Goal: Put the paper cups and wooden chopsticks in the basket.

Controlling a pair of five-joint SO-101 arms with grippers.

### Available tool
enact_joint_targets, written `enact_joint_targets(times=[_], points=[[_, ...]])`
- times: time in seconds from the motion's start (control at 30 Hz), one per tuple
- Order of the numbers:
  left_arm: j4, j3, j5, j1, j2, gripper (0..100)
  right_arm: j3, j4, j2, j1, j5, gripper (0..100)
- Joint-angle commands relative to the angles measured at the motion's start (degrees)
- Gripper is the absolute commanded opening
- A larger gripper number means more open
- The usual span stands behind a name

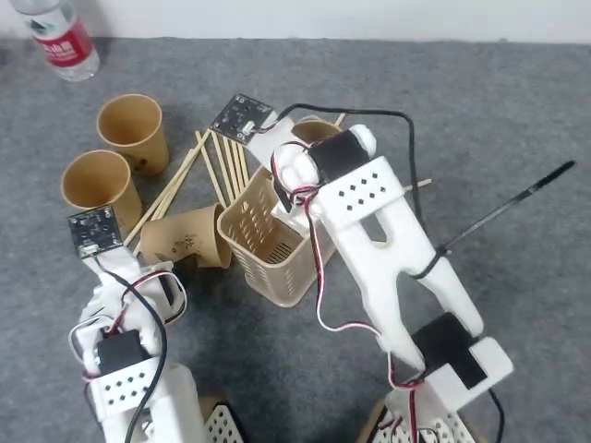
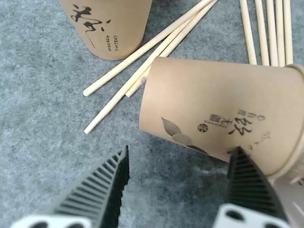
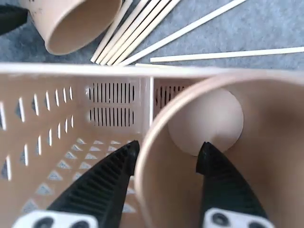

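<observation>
A beige slotted basket [image 1: 268,258] stands mid-table. My right gripper [image 3: 168,147] hangs over it, open, one finger inside a paper cup [image 3: 204,118] and one outside its rim; that cup [image 1: 314,129] sits tilted in the basket's far end. Another paper cup [image 1: 189,238] lies on its side against the basket. My left gripper [image 2: 180,161] is open just above the carpet, one fingertip [image 2: 244,175] beside this lying cup [image 2: 218,104]. Two more cups [image 1: 134,129] [image 1: 97,185] stand upright at the left. Wooden chopsticks [image 1: 222,161] lie scattered behind the lying cup.
A water bottle [image 1: 60,37] stands at the far left corner. A black cable tie [image 1: 517,203] sticks out to the right from the right arm. Grey carpet [image 1: 499,111] covers the table, bare on the right side.
</observation>
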Motion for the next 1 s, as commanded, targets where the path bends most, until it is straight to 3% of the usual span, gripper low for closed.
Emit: enact_joint_targets(times=[0.0,0.33,0.73,0.97], points=[[-1.2,-0.3,0.2,0.3,-0.5,32,-0.4,-0.9,2.0,-0.2,-0.3,21.0],[-1.2,-0.3,0.2,0.3,-0.5,32,-2.0,-0.4,5.2,-0.2,-0.3,20.9],[-1.2,-0.3,0.2,0.3,-0.5,32,-28.5,10.2,1.0,-0.2,0.4,20.9],[-1.2,-0.3,0.2,0.3,-0.5,32,-30.6,10.2,-4.7,-0.2,2.5,20.9]])
